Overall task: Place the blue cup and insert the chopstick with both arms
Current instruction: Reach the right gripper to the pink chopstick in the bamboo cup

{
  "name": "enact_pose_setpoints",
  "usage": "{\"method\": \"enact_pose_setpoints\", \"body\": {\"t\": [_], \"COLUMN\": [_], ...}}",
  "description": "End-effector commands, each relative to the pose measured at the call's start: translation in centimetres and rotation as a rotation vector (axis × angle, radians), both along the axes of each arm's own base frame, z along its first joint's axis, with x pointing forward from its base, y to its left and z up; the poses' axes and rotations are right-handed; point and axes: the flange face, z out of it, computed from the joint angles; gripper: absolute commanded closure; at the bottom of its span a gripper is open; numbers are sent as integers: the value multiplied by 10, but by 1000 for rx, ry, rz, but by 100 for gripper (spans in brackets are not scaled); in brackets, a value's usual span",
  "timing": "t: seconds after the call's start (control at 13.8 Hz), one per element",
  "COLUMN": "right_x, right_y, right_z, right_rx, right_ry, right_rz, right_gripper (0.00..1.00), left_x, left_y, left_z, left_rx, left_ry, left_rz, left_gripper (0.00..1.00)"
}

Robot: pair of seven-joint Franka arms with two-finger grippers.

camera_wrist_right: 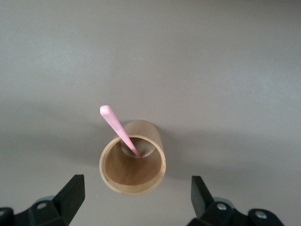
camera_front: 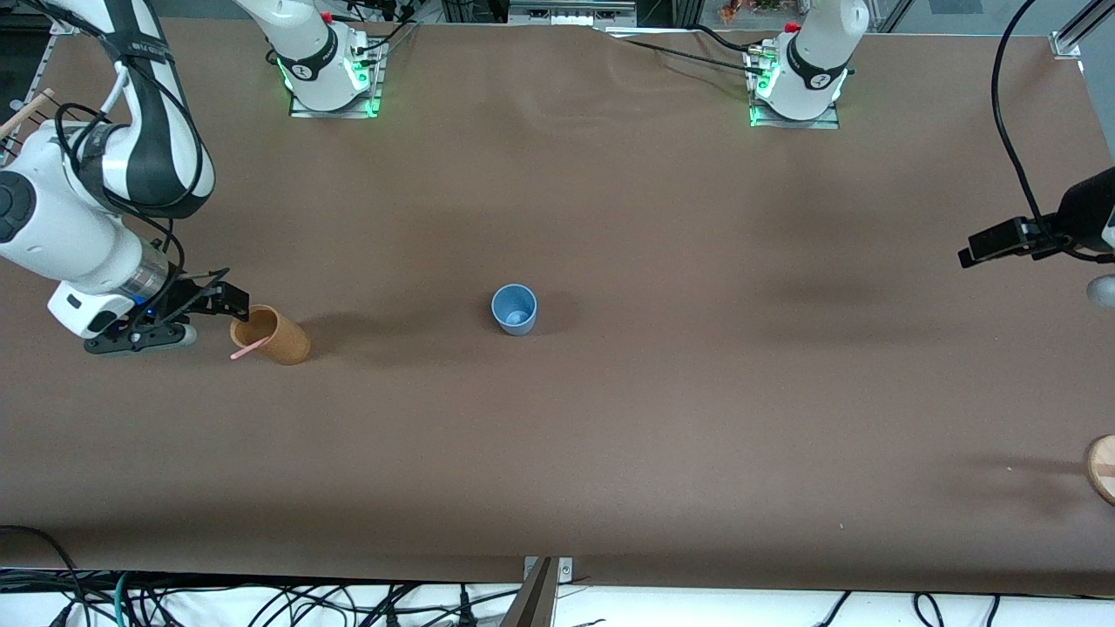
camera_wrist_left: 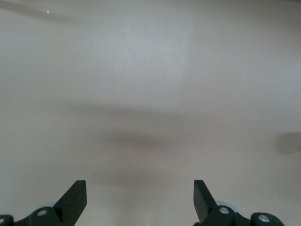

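Note:
The blue cup [camera_front: 514,309] stands upright in the middle of the table, mouth up and empty. The pale-pink chopstick [camera_front: 248,350] sticks out of a tan cup [camera_front: 277,338] that stands upright at the right arm's end of the table, mouth up. My right gripper [camera_front: 213,318] is open and empty, well above the table near the tan cup. In the right wrist view the tan cup [camera_wrist_right: 133,163] and the chopstick [camera_wrist_right: 117,128] sit between the open fingers [camera_wrist_right: 73,195]. My left gripper [camera_wrist_left: 139,188] is open and empty over bare table at the left arm's end.
The left arm's wrist [camera_front: 1080,218] shows at the edge of the front view. A round wooden object [camera_front: 1103,468] is cut off at that same end, nearer the front camera. A wooden stick [camera_front: 26,109] pokes in near the right arm.

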Motion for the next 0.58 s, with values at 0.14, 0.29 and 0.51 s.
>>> {"method": "enact_pose_setpoints", "body": {"t": [0.14, 0.29, 0.51], "right_x": [6, 7, 13], "right_y": [5, 6, 6], "right_z": [-30, -35, -49], "right_rx": [24, 34, 34], "right_ry": [3, 0, -20], "right_rz": [-17, -18, -9], "right_gripper": [7, 8, 20], "left_x": [-30, -34, -35], "left_y": [-6, -5, -7], "left_z": [4, 9, 10], "left_rx": [-2, 53, 53], "left_ry": [35, 27, 23], "left_rz": [-78, -171, -179], "left_gripper": [0, 0, 0]}}
